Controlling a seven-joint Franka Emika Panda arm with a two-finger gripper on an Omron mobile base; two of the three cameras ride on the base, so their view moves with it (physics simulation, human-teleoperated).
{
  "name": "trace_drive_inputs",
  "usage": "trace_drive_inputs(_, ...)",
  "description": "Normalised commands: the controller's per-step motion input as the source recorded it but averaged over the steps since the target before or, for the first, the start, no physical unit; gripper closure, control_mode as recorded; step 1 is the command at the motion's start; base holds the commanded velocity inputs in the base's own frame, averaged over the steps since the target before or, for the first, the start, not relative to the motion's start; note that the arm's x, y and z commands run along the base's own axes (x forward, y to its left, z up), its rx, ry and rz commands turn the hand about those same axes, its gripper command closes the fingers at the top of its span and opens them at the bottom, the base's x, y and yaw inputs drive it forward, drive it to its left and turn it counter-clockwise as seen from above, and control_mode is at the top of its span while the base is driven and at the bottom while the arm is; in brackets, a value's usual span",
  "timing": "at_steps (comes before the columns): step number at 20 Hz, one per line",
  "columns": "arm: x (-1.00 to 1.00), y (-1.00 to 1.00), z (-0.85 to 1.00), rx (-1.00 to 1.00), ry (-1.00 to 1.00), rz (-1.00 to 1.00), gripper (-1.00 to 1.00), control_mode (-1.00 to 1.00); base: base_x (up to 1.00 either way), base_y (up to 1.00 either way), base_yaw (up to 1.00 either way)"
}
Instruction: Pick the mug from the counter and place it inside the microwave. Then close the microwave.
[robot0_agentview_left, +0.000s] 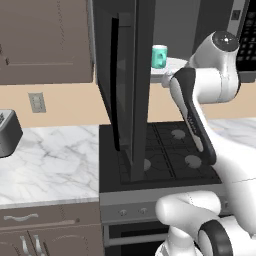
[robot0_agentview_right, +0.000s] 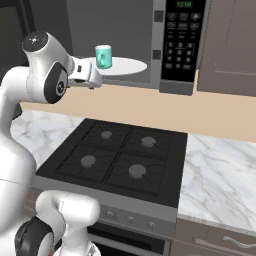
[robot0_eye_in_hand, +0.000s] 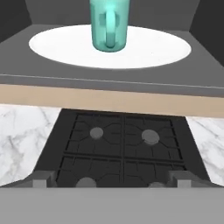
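The desk (robot0_agentview_right: 220, 170) is white marble with grey veins, lying on either side of a black four-burner stove (robot0_agentview_right: 117, 160) set above dark brown cabinets; the wall behind it is tan. In the left base view a grey toaster (robot0_agentview_left: 7, 132) sits at 9 o'clock with a wall outlet (robot0_agentview_left: 36, 102) above it.

The mug (robot0_agentview_right: 103, 56), teal with its handle facing the hand camera, stands upright on the white turntable (robot0_agentview_right: 127, 66) inside the microwave (robot0_agentview_right: 182, 45), at 12 o'clock above the stove. The microwave door (robot0_agentview_left: 125, 90) hangs open.

The gripper (robot0_agentview_right: 95, 80) sits at 9 o'clock of the turntable, jaws spread wide and holding nothing, apart from the mug.

The green display digits on the panel are too blurred to read.
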Motion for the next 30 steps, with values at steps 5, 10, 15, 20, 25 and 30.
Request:
trace_drive_inputs(5, -0.44, 0.08, 0.21, 0.00, -0.14, 0.00, -1.00, -1.00, 0.00, 0.00, 0.00)
trace_drive_inputs(10, -0.31, 0.07, 0.19, 0.00, -0.04, 0.00, -1.00, -1.00, 0.00, 0.00, 0.00)
trace_drive_inputs(15, -0.38, 0.06, 0.23, 0.00, -0.05, 0.00, -1.00, -1.00, 0.00, 0.00, 0.00)
trace_drive_inputs(20, -0.55, 0.01, 0.28, 0.00, -0.02, -0.01, -1.00, -1.00, 0.00, 0.00, 0.00)
trace_drive_inputs(25, -0.78, 0.00, 0.16, 0.00, -0.04, 0.00, -1.00, -1.00, 0.00, 0.00, 0.00)
trace_drive_inputs(30, -0.62, 0.00, 0.08, -0.02, -0.09, -0.01, -1.00, -1.00, 0.00, 0.00, 0.00)
